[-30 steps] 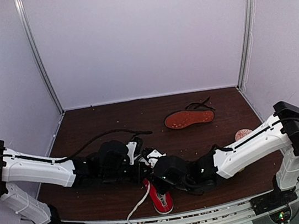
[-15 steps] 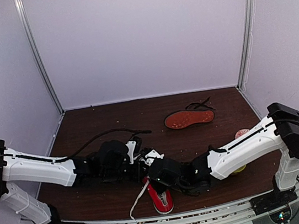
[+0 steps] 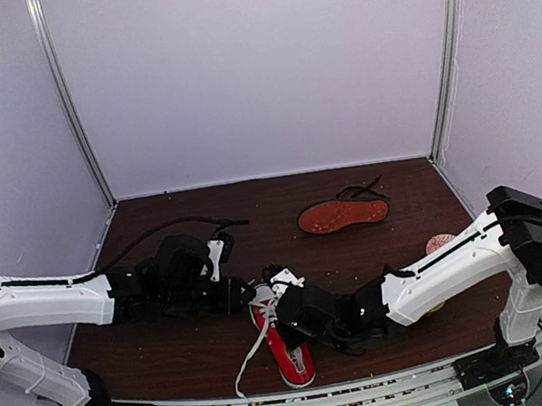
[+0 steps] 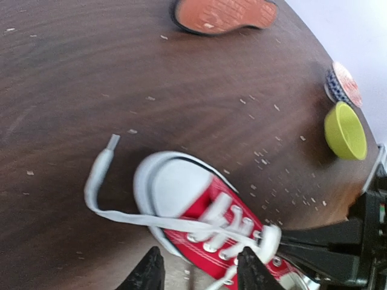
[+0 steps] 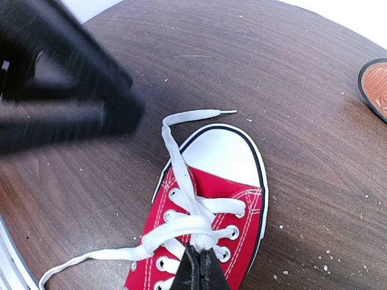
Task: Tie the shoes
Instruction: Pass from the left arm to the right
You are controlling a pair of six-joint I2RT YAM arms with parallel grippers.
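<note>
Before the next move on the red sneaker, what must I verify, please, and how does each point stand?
1. Red sneaker stands upright: ok.
2. Right gripper pinches the white lace: ok.
3. Left gripper holds a lace: not ok, fingers apart, nothing between.
4. Free lace end lies flat past the sneaker's toe: ok.
5. Black shoe upright: not ok, sole faces up.

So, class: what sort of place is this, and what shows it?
Probably a robot lab test booth: plain white walls enclose a dark table, with a left arm and right arm mounted at its near edge.
</note>
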